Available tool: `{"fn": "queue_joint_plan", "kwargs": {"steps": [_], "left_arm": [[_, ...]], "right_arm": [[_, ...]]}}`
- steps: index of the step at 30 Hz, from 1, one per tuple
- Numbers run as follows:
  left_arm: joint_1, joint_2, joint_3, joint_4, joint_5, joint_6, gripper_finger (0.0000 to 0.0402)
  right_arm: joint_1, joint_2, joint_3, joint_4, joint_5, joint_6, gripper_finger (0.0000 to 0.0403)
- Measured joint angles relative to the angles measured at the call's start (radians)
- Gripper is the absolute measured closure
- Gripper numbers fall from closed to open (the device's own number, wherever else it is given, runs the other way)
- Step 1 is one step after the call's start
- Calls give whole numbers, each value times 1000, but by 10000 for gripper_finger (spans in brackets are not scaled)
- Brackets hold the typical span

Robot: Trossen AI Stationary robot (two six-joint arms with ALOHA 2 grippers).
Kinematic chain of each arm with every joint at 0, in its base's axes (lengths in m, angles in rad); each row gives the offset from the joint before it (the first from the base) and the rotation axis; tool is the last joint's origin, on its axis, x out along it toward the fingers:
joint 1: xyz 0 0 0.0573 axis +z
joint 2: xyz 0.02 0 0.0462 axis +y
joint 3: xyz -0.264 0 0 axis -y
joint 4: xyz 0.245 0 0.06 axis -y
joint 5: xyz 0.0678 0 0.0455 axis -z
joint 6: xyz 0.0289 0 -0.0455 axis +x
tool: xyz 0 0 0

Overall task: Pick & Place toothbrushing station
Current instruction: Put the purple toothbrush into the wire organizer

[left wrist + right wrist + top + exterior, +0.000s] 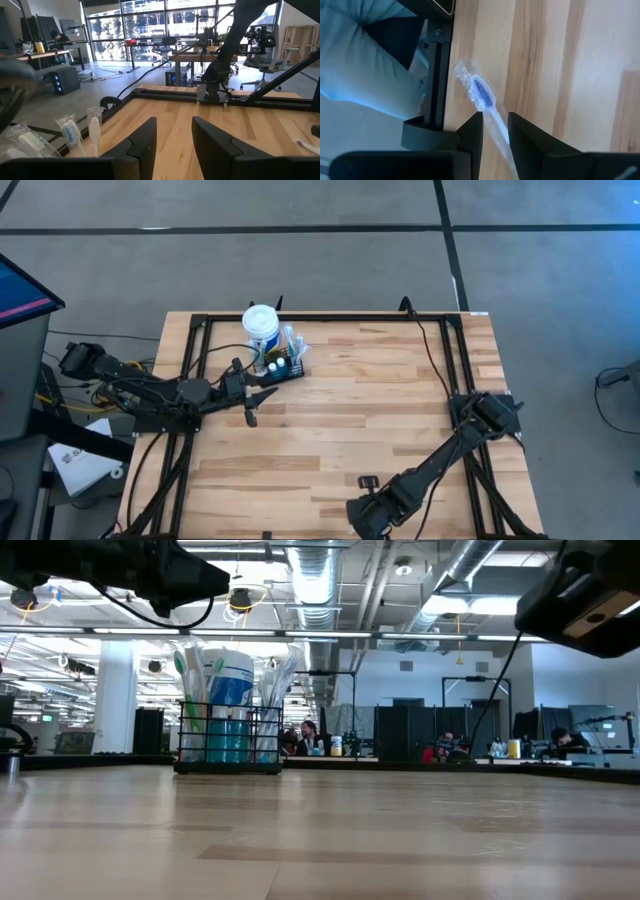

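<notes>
**Wrapped brush under my right claw, caddy far across the table**

Nearest to me, my right gripper [495, 127] sits at the near edge of the table [400, 380], its fingers part open over the handle of a toothbrush [481, 92] in clear wrap, the blue bristle head sticking out past my fingertips. I judge this to be the pick step: the brush is on the table and not yet picked. The next move is to close my right fingers on the brush; after that comes a long reach across the boards toward the far left corner, then a tilt to drop the handle into a slot.

My left gripper [172, 145] hovers with its fingers spread and empty, just beside the toothbrushing station [283, 367], which stands touching the white tub [261, 323] near the far left edge.

How much handle lies below my right gripper is cut off. In the high view that gripper is a dark lump and the brush cannot be made out. Which slots are free, I cannot tell.
</notes>
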Motion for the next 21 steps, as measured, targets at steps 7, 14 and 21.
{"fn": "queue_joint_plan", "kwargs": {"steps": [7,14,21], "left_arm": [[0,0,-1,-9,0,1,285],[0,0,-1,-13,0,1,285],[0,0,-2,-19,0,2,285]], "right_arm": [[10,-1,1,0,-19,17,321],[12,-1,-17,9,-20,18,321],[12,-1,-43,11,-18,18,321]]}}
